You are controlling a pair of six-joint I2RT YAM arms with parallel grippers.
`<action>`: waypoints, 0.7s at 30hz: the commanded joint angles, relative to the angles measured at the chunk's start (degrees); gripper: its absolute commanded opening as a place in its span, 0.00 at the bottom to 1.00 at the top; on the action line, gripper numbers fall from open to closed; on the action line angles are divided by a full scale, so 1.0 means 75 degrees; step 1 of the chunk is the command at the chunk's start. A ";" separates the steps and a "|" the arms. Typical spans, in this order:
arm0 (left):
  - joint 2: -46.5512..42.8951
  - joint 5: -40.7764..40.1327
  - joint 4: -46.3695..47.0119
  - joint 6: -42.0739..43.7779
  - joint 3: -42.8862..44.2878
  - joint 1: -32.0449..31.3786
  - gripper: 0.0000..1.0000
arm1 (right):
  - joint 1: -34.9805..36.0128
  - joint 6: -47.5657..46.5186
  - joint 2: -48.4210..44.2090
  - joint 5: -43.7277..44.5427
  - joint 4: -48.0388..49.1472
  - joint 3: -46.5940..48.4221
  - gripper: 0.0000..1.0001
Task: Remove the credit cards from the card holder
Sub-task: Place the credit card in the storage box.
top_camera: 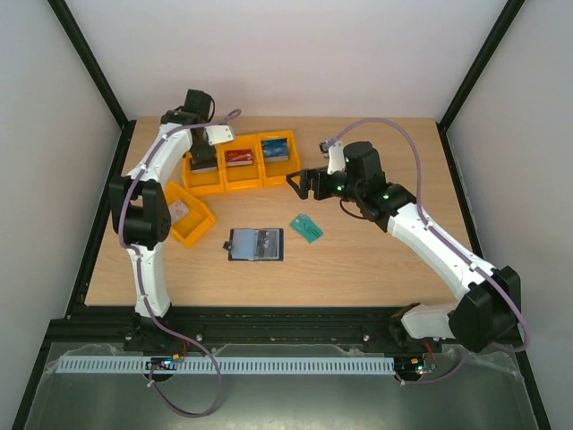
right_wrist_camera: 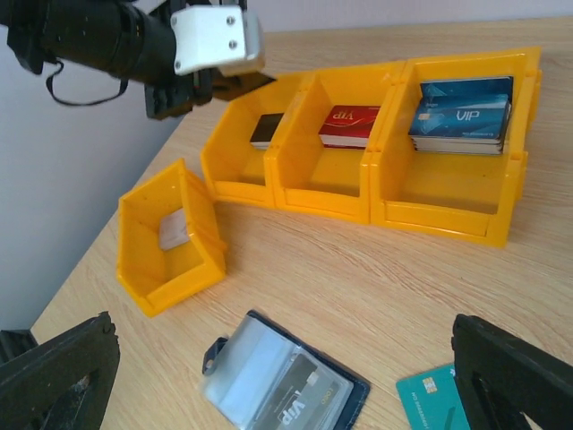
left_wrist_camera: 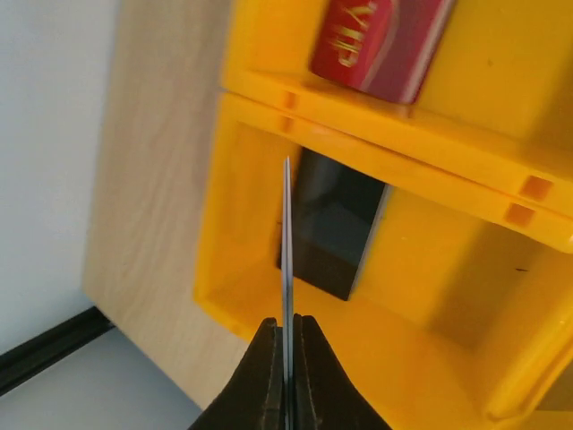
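VIP on red card (right_wrist_camera: 351, 125), blue cards (right_wrist_camera: 461, 118), left gripper (left_wrist_camera: 286, 330) pinching thin card (left_wrist_camera: 286, 242), edge-on in wrist view only, right gripper (top_camera: 302, 183) spread

Scene is lit brightly and evenly from overhead.
Faint, soft shadows are cast on the table (top_camera: 358, 269); the near bin (left_wrist_camera: 403, 358) is rendered soft and oversaturated.

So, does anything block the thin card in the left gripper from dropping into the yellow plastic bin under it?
Nothing visible does. The left gripper pinches the thin edge-on card over the open-topped yellow plastic bin; only a dark card lies inside it.
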 commanded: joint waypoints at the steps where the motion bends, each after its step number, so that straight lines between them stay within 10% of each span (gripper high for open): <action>1: -0.0329 -0.0096 0.0710 0.0062 -0.0728 0.0056 0.02 | -0.0056 -0.0211 0.0300 0.0282 -0.0192 0.0359 0.99; 21: 0.0188 -0.0450 0.3438 0.1874 -0.2479 0.0173 0.02 | -0.0053 -0.0230 0.0877 0.0224 -0.0411 0.0792 0.99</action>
